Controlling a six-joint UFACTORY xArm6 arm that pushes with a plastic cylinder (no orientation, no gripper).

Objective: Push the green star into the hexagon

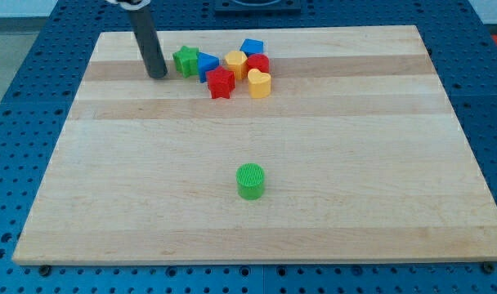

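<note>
Pale wooden board (257, 237) on a blue perforated bench (20, 49). Single camera view only. Dark rod comes down from the view's top left; the tip (158, 75) sits on the board just left of the green star (185, 60), near it, contact unclear. No fingers on this rig — just the bare rod, holding nothing. Green star is at the left end of a cluster near the view's top, touching the blue block (206, 64) on its right. Red star (221, 82) just below that. Yellow hexagon (235, 63) is right of the blue block, with another blue block (252, 47) behind, a red block (259, 64) beside it, and a yellow block (259, 83) in front. Green cylinder (250, 180) stands alone, well apart, lower middle.
</note>
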